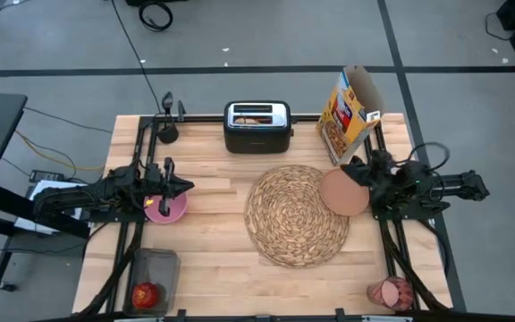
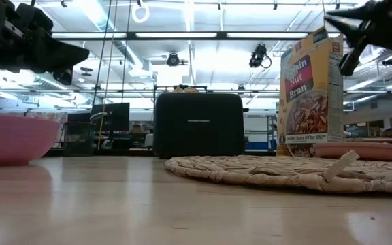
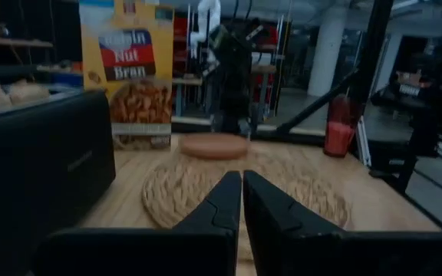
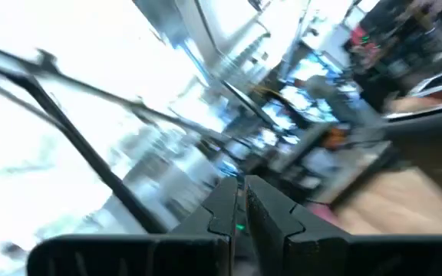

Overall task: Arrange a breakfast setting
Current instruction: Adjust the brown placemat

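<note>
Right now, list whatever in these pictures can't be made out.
- Metal spoon: not findable in any view.
- Red apple: high view only, small, inside a dark mesh bin.
- Pink bowl: cut off by the low view's left edge.
- Right wrist view: motion blur hides everything beyond the right claw.
- Salmon-brown plate: right arm overlaps its edge in the high view.

Tumbler (image 1: 391,292) partly behind frame.
</note>
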{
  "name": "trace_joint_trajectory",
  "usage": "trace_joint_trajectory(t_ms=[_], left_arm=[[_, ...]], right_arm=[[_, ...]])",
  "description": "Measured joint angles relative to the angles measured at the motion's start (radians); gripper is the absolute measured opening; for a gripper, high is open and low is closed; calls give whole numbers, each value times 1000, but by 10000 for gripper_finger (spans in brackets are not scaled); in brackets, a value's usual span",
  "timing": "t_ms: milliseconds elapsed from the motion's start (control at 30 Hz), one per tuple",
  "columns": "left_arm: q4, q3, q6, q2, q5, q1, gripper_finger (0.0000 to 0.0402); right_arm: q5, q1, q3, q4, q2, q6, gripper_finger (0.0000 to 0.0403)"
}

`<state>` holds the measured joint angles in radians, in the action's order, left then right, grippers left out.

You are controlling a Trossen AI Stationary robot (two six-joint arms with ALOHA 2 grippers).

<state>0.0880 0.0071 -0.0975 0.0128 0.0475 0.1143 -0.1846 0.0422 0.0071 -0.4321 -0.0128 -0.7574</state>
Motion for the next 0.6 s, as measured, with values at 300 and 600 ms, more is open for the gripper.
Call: trace_joint_trajectory(t_ms=[300, 600], left_arm=[[124, 0, -151, 0, -16, 0, 25], [306, 0, -313, 0, -125, 1, 25]], right_arm=[[-221, 3, -1, -61, -23, -251, 38], [-103, 108, 260, 12, -367, -151, 21]])
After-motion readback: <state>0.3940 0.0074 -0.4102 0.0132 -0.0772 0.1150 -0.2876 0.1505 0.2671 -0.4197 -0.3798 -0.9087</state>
